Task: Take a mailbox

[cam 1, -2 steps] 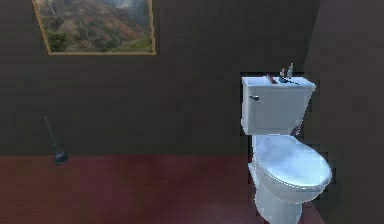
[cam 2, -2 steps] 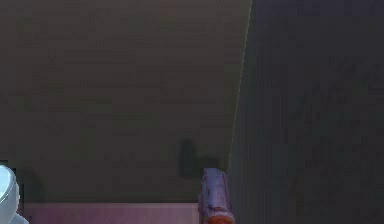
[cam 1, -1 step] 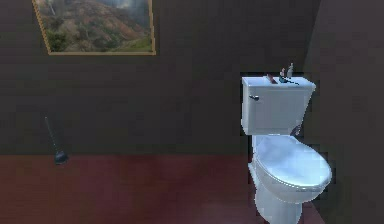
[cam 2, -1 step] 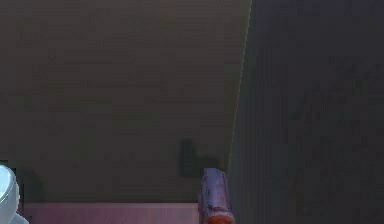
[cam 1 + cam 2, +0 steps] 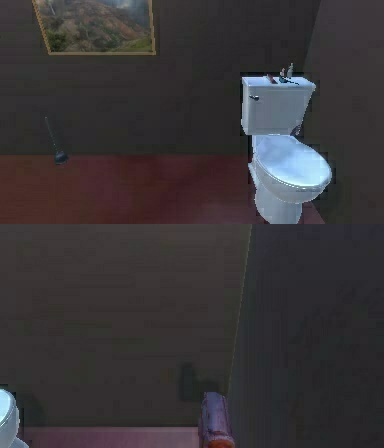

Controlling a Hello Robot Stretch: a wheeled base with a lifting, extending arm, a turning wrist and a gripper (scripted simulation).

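Toilet (image 5: 285,150) against dark wall (image 5: 150,100), reddish-purple upright shape (image 5: 215,419) by room corner, state of claw cannot be told

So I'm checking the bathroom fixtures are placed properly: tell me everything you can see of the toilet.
The toilet is white and glossy, like porcelain, standing upright on the dark red floor at the forward view's right. Its boxy tank sits against the dark wall, a small lever on its front. The oval lid is down over the bowl. A few small items lie on the tank's top, too small to name.
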